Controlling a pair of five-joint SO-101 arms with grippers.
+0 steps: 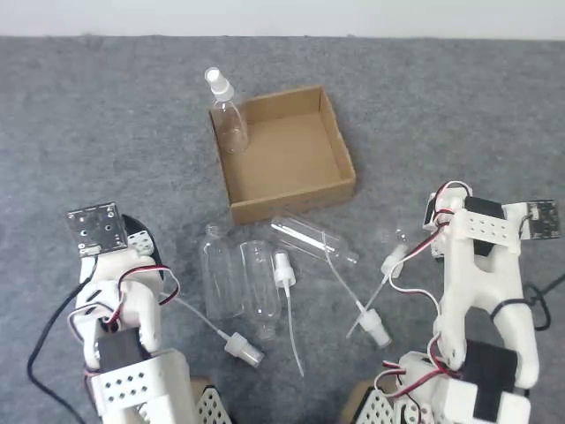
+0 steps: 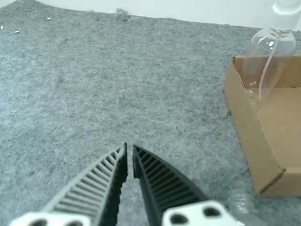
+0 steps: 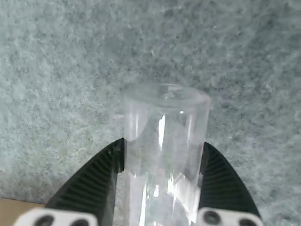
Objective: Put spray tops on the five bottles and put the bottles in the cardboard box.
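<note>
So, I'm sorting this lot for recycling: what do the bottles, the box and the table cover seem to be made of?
The bottles look like clear glossy plastic, possibly glass: the grey surface shows through them, with bright highlights. The cardboard box is matte brown cardboard, with raw cut edges on its walls. The table cover looks like grey short-pile carpet or felt, fuzzy and dull.
</note>
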